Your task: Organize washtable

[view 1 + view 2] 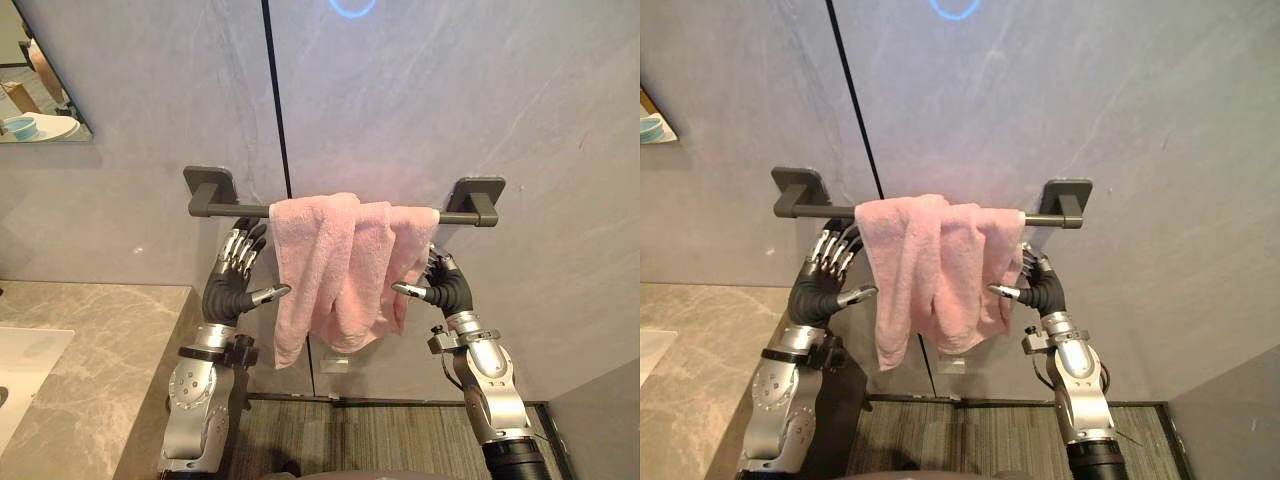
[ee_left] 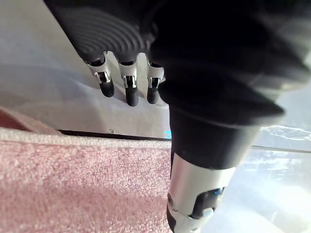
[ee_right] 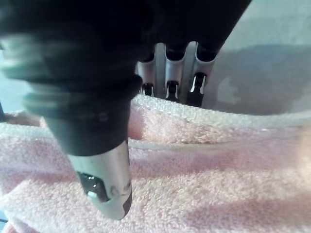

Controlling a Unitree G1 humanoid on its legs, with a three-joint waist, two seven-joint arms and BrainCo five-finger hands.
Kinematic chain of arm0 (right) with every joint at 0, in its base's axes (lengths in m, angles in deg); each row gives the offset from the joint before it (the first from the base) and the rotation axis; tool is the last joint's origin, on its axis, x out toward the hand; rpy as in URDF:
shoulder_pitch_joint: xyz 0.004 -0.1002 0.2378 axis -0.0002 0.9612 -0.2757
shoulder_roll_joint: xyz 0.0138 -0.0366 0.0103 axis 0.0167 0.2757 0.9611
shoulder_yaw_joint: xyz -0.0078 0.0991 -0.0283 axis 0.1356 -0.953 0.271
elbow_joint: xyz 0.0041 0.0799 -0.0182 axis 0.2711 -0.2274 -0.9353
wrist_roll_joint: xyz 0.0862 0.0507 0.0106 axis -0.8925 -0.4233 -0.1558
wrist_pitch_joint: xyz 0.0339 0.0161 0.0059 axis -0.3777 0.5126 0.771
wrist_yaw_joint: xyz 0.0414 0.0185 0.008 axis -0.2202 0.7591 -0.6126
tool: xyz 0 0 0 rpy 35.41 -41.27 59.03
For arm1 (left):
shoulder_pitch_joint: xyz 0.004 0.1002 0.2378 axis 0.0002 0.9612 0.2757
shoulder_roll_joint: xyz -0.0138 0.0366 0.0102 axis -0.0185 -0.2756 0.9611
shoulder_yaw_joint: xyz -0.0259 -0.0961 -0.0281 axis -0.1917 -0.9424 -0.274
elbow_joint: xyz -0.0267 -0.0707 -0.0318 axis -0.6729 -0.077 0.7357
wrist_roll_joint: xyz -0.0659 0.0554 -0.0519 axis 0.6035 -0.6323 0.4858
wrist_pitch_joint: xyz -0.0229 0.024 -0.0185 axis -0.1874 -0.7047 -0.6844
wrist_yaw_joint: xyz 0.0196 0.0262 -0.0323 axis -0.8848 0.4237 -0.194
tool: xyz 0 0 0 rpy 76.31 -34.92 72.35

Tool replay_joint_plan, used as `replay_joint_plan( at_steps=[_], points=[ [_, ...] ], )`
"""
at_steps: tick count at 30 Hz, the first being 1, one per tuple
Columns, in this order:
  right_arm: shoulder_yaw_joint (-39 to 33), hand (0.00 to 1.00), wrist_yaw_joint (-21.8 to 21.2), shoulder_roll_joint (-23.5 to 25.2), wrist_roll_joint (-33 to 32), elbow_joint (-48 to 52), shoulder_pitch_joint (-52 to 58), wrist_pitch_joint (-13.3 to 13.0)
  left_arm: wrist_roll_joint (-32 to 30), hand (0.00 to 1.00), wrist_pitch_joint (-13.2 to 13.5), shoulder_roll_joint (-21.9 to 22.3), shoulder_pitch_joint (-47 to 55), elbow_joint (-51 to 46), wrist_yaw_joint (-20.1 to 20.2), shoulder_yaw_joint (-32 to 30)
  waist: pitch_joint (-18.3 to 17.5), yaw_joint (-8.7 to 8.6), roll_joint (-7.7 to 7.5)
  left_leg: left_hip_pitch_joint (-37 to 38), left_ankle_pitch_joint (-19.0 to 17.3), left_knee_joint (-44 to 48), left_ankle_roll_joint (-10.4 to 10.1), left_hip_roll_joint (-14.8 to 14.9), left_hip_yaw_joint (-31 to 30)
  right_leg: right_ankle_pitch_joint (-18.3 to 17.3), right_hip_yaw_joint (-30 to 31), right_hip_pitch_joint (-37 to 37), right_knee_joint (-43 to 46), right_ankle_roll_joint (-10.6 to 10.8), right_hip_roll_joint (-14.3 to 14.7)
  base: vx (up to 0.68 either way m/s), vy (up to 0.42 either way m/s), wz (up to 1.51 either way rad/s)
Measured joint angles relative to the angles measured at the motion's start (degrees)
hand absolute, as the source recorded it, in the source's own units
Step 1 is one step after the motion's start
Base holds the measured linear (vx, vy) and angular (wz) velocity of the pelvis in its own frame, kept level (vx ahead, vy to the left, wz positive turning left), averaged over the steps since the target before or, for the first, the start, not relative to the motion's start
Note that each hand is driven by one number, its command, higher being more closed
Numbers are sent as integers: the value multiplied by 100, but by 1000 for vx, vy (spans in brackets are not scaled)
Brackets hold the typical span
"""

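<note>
Finding: the pink towel (image 1: 335, 265) hangs over the dark wall bar (image 1: 250, 210), bunched toward the middle, with uneven folds and one long tail on its left side.

Left hand (image 1: 232, 285): just beside the towel's left edge, fingers (image 2: 127, 90) straight and spread from the thumb, holding nothing.

Right hand (image 1: 447, 285): at the towel's right edge, fingers (image 3: 171, 73) straight behind the cloth, thumb (image 3: 104, 184) standing off in front, not clamped.

Assessment: the step appears to be straightening the towel.

Recommendation: pinch each top corner close under the bar, then draw both hands apart evenly, keeping the cloth from sliding off. The stone counter (image 1: 100, 340) is well apart
</note>
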Motion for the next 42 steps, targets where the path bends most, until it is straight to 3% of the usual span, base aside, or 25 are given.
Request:
replay_joint_plan(
  at_steps=[6,7,8,9,42],
  points=[
    [312,0,-112,-42,3,-1,-205,2,-60,0,11,-2,-249,282,-108,219,1,3,-3,8,1,0,1,-2,0,4,2,10,1,3,-1,0,0,0],
    [363,0,-115,-32,3,-3,-228,2,-67,100,10,-2,-299,343,-111,269,1,10,-3,8,1,-1,1,-3,-1,4,1,11,0,3,-2,0,0,0],
    [404,0,-115,-37,3,-9,-248,2,-74,100,10,-2,-316,364,-113,283,2,9,-3,8,1,-1,1,-3,-1,4,1,11,1,3,-2,0,0,0],
    [485,100,-116,-37,3,-14,-291,5,-108,100,7,0,-380,452,-113,350,2,5,-3,8,1,-1,1,-4,0,5,2,12,3,4,-3,0,0,0],
    [1088,100,-92,33,0,-583,-659,0,-269,100,16,25,-746,878,-447,639,3,-125,-5,11,15,-41,11,-6,-14,7,-9,23,-2,5,-3,0,0,0]
  ],
)
